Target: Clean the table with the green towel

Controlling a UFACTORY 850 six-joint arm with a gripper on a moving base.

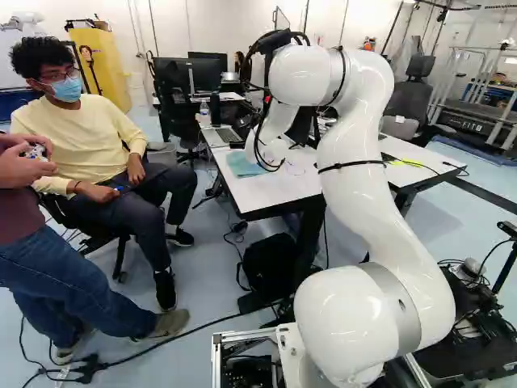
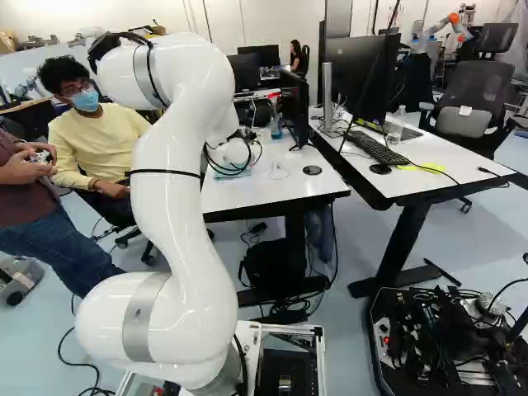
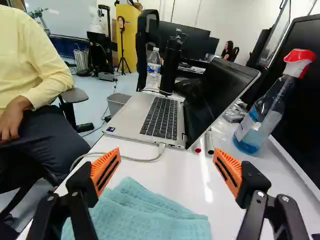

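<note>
The green towel (image 3: 150, 215) lies folded on the white table (image 3: 185, 181), its near part cut off in the wrist view and, in the right base view, mostly hidden behind the arm (image 2: 177, 198). The gripper (image 3: 166, 151) stands wide above it, its orange pads (image 3: 105, 169) well apart; whether the fingers brush the cloth I cannot tell. Ahead sits an open laptop (image 3: 162, 117), a pale cable (image 3: 132, 159) plugged into its side; behind its screen's lower edge, two slim tubes (image 3: 198, 149) show only in part. Near them stands a red-topped spray bottle (image 3: 260, 117), beside a dark monitor (image 3: 300, 105) cut off by the view. Beyond are a grey bin (image 3: 118, 102), pale blue floor (image 3: 95, 91) and a yellow cabinet (image 3: 131, 37).
</note>
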